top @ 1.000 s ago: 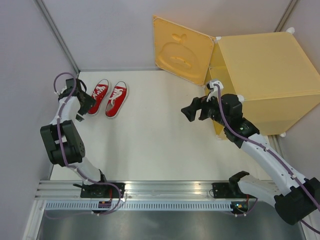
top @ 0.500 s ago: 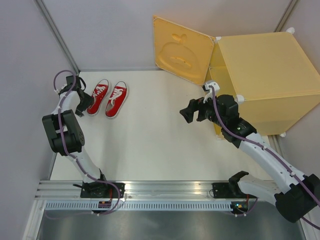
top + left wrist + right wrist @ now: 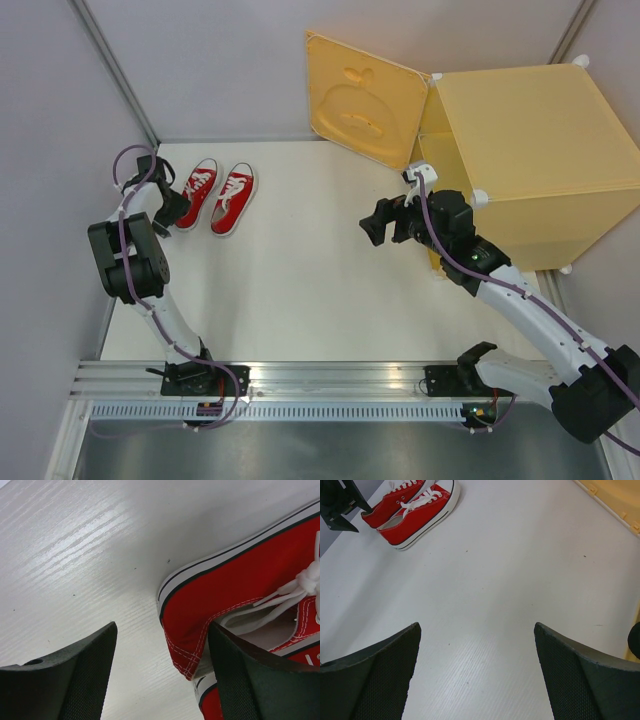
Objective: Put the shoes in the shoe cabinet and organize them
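Observation:
A pair of red shoes with white laces lies side by side at the table's back left, the left shoe (image 3: 198, 190) beside the right shoe (image 3: 232, 197). My left gripper (image 3: 168, 203) is open at the left shoe's heel (image 3: 186, 630). One finger (image 3: 240, 680) is over the shoe's opening and the other finger (image 3: 75, 675) is over bare table. My right gripper (image 3: 383, 222) hangs open above the table's middle with nothing between its fingers (image 3: 476, 627). The yellow shoe cabinet (image 3: 525, 160) stands at the back right with its door (image 3: 365, 100) swung open.
Grey walls close in the table on the left and at the back. The right wrist view shows the pair of red shoes (image 3: 420, 512) far off, the left gripper (image 3: 340, 502) next to them, and the cabinet door's edge (image 3: 615, 500) at the upper right.
My left gripper has moved a little back and turned at the left shoe's heel, its jaws somewhat narrower than before. My right gripper has barely moved.

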Available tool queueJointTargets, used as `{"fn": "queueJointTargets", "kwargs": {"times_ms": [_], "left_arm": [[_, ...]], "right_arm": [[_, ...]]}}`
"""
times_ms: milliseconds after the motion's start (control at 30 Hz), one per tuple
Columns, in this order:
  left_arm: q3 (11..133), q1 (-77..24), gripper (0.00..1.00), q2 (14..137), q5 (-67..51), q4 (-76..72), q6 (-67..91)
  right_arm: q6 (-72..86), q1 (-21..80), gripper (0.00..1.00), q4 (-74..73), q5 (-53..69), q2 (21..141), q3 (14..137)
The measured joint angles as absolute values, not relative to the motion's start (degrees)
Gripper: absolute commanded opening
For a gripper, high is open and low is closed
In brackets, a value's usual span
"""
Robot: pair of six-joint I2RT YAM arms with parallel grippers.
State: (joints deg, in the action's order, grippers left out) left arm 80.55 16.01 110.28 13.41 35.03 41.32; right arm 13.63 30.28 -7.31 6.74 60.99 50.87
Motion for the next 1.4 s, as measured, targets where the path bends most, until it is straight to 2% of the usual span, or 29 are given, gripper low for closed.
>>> {"fn": "queueJointTargets", "kwargs": {"times_ms": [133, 267, 500, 567, 600, 700, 733, 800, 833, 1100, 1400], "left_arm": [[80.5, 15.8, 0.77, 110.3, 13.6, 35.0, 40.7], [80.5, 15.5, 0.67, 110.5, 14.5, 34.3, 39.6], [82.5, 15.1, 0.62, 114.0, 14.5, 34.0, 38.5], [83.7, 15.0, 0.56, 115.1, 14.4, 34.6, 38.5], [84.1, 14.9, 0.53, 115.4, 14.3, 34.8, 38.3], [86.3, 14.6, 0.32, 116.7, 13.9, 36.0, 38.2], [86.9, 14.5, 0.19, 117.0, 14.5, 36.8, 38.0], [87.5, 14.5, 0.1, 117.2, 15.2, 37.8, 37.4], [87.5, 14.6, 0.03, 117.2, 15.5, 38.2, 37.1], [86.9, 14.6, 0.02, 115.4, 15.9, 40.9, 37.0], [86.4, 13.2, 0.02, 103.8, 14.6, 42.8, 37.9]], "right_arm": [[13.6, 30.3, 0.97, -7.3, 6.5, 61.0, 50.9], [13.5, 30.5, 0.97, -7.3, 6.2, 61.0, 50.9], [13.5, 30.5, 0.97, -7.2, 5.6, 61.0, 50.6], [13.5, 30.5, 0.97, -7.2, 5.5, 61.0, 50.4], [13.5, 30.5, 0.97, -7.2, 5.4, 61.1, 50.4], [13.5, 30.5, 0.96, -7.2, 5.1, 61.2, 50.4], [13.5, 30.5, 0.97, -7.2, 5.0, 61.2, 50.4], [13.5, 30.5, 0.97, -7.3, 4.8, 61.2, 50.4], [13.5, 30.5, 0.96, -7.3, 4.6, 61.2, 50.4], [13.5, 30.6, 0.96, -7.3, 4.4, 61.2, 50.4], [13.5, 30.6, 0.96, -7.6, 4.6, 61.2, 50.4]]}}
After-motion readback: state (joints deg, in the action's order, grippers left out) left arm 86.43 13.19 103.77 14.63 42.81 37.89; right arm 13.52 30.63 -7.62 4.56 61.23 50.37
